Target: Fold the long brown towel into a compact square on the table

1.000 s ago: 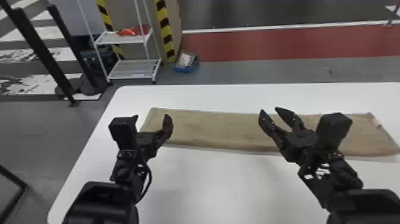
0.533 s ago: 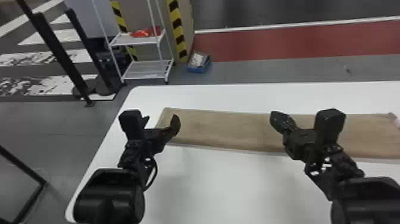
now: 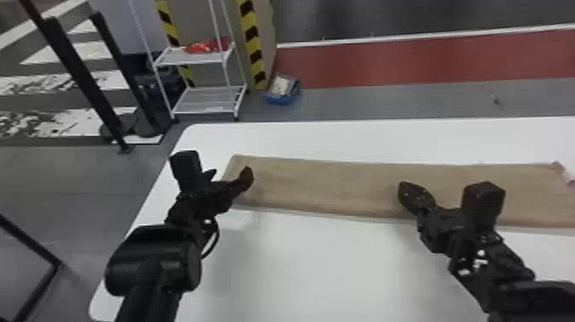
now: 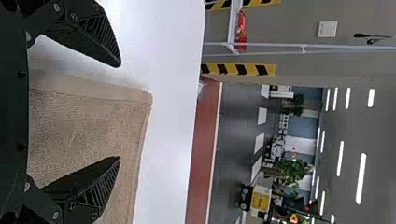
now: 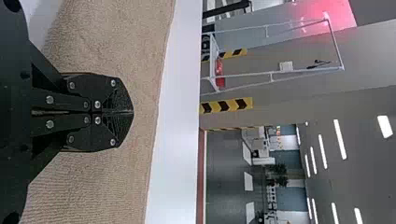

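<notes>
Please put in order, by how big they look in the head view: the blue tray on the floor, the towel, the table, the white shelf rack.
1. Table
2. Towel
3. White shelf rack
4. Blue tray

The long brown towel (image 3: 325,184) lies flat in a lengthwise strip across the white table (image 3: 316,265).

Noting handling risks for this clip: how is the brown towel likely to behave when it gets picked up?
The towel will probably droop and bend rather than stay stiff, since it lies flat as thin cloth. Its fuzzy, textured weave suggests it should grip well rather than slip. Being long and narrow, it may sag or trail if lifted at one end.
</notes>
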